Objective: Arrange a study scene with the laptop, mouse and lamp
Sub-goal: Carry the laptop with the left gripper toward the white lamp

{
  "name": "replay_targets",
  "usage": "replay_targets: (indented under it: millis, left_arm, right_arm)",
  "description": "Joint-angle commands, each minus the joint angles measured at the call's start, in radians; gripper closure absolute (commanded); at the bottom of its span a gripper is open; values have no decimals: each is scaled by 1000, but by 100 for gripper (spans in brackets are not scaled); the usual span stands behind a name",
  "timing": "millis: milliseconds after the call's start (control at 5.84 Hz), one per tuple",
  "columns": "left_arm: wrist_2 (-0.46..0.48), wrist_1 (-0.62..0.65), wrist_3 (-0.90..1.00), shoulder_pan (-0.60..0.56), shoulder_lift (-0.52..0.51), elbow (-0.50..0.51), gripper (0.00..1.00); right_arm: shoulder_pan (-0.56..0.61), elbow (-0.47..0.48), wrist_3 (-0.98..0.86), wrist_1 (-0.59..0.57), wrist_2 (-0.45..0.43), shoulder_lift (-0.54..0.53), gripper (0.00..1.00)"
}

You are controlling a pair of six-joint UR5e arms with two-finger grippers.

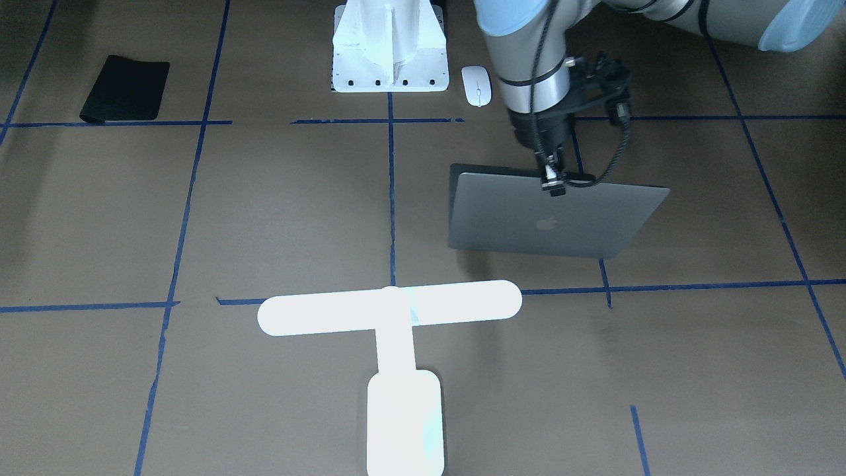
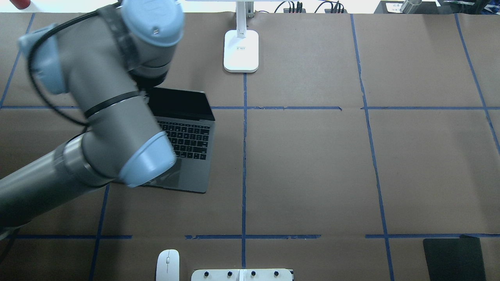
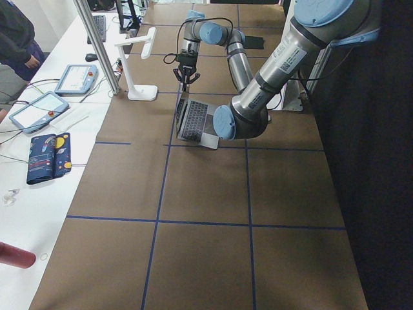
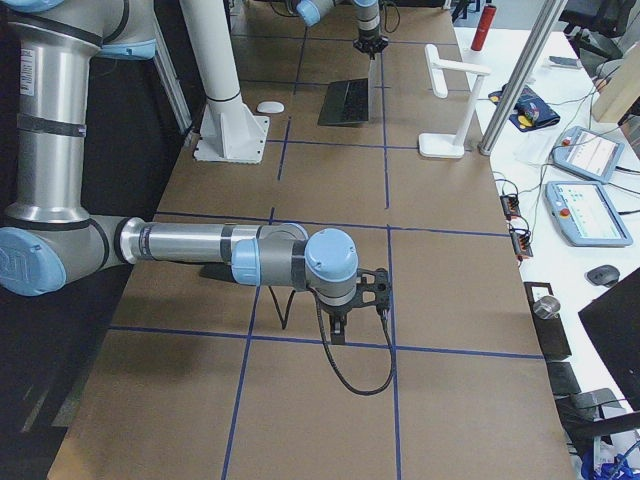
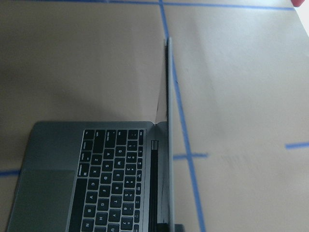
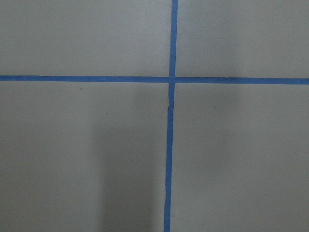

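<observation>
Brown-papered table point(image 2: 312, 175) carries the laptop point(image 2: 187, 136), open, on the robot's left half. Left tool point(image 1: 554, 184) sits at the lid's top edge. It pinches the lid; the right tool point(image 4: 338, 330) is empty, though whether it is open or closed I cannot tell. A hard backward push could overstrain the hinge or tip the laptop.

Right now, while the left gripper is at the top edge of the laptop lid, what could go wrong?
1. The laptop lid stands about upright and nothing holds its base. If the left gripper pushes it back, the whole laptop may slide or tip.
2. The contact is only at the lid's thin top edge, so the lid may slip free and swing.
</observation>
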Motion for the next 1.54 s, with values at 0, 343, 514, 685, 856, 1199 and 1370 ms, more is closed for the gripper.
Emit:
replay_targets:
  millis: [0,343,514,685,856,1199,1370]
  left_arm:
    - [-4,-28,-72,12,-151,163,100]
    - [-4,-127,-124,46,-240,330,100]
    - [-4,-160,-144,59,-271,374,100]
    - [-4,-204,-161,61,-289,420,100]
    - [-4,-229,-169,64,-300,463,100]
    - [-4,-231,-224,63,-303,465,100]
    - [-4,-232,-236,63,-305,465,100]
  right_arm:
    - [0,-3,0,-1,0,-3,0]
    - [0,-10,0,-1,0,-3,0]
    - [0,-12,0,-1,-2,-2,0]
    - [0,-12,0,-1,-2,-2,0]
    - [0,-12,0,-1,0,-3,0]
    - [0,-10,0,-1,0,-2,0]
    - [0,-12,0,-1,0,-2,0]
